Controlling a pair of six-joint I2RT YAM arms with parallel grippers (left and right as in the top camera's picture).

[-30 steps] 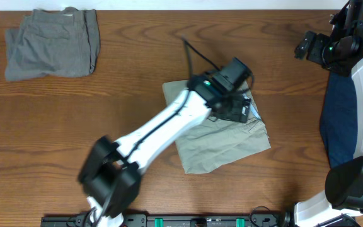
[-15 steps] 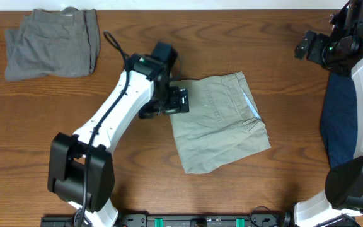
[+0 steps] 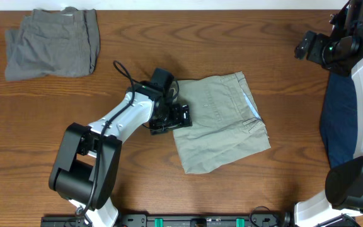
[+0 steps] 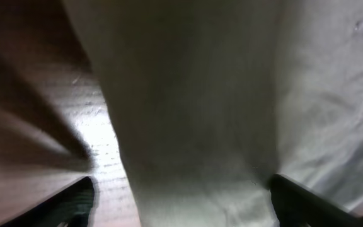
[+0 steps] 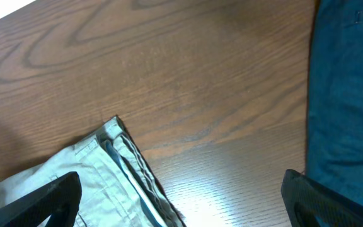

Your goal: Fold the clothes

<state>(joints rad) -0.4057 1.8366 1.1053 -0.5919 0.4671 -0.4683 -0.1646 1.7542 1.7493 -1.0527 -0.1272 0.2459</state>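
Wood-grain table [image 3: 282, 189] fills the overhead view, with three garments spread over it.

The left pincer [image 3: 180, 117] sits low at the near edge of the khaki shorts [image 3: 222, 123]. Its wrist view shows the jaws spread wide, the cloth's border and a strip of bare wood lying between them; it grips nothing. The khaki shorts stretch away from it as a rough rectangle lying flat. The waistband and a line of pale blue lining are on the side farthest from this pincer. The outline is skewed and the lower corner is loose.

Well behind the left pincer, near the table's corner, the grey shorts [image 3: 52, 43] lie in a compact, layered pile.

The right pincer [image 5: 181, 203] hangs high over bare wood with its jaws wide apart and nothing in them. The waistband corner of the khaki shorts is below and to one side of it. The navy garment [image 3: 338, 120] lies close on its other side, along the table's edge, long and loose.

My reading of progress is that the grey shorts look finished. The khaki shorts are partly folded and probably need another fold or some squaring up. The navy garment looks not yet begun.
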